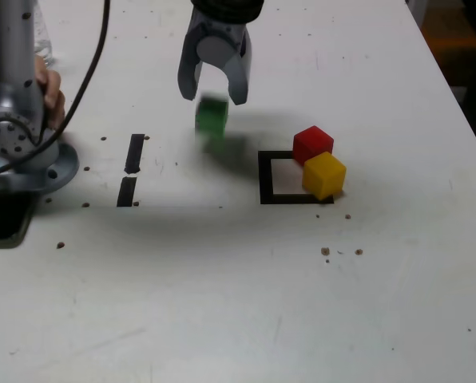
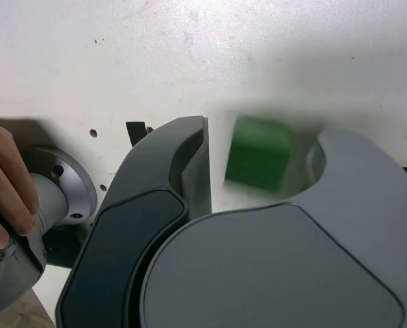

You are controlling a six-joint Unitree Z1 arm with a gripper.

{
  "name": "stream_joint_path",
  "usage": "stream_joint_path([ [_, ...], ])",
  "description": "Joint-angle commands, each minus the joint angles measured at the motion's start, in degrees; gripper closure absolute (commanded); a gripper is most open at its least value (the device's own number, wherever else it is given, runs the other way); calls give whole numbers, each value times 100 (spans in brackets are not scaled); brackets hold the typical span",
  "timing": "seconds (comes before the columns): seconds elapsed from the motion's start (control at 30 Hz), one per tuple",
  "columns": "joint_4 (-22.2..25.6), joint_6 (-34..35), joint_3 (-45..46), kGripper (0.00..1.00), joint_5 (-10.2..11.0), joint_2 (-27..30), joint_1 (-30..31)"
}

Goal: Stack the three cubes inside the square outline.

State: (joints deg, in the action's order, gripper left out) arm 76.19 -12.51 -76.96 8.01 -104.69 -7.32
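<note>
White table [image 1: 222,303], gripper [image 1: 215,88] open, blurred green cube [image 1: 212,116] between jaws

Bright, soft shadows, blurred green cube [image 1: 212,116]

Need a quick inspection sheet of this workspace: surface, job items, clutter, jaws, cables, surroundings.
Surface: white table, scattered dark crumbs.
Job's things: green cube blurred below the gripper; red cube and yellow cube on the square outline, at its right edge in the exterior view.
Clutter: two black tape strips.
Grippers: jaws open, green cube not clamped.
Cables: black cable by the arm base.
Surroundings: a hand on the base.
</note>
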Motion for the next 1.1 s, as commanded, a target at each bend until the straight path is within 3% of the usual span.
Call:
stream_joint_path([
  [0.0, 7, -21, -17, 32, -26, -16, -6],
  [0.3, 30, -72, -120, 22, -60, 11, -2],
  [0.77, 64, -451, -1058, 20, -20, -80, 483],
  [1.07, 22, -165, -1175, 19, -373, -398, 525],
])
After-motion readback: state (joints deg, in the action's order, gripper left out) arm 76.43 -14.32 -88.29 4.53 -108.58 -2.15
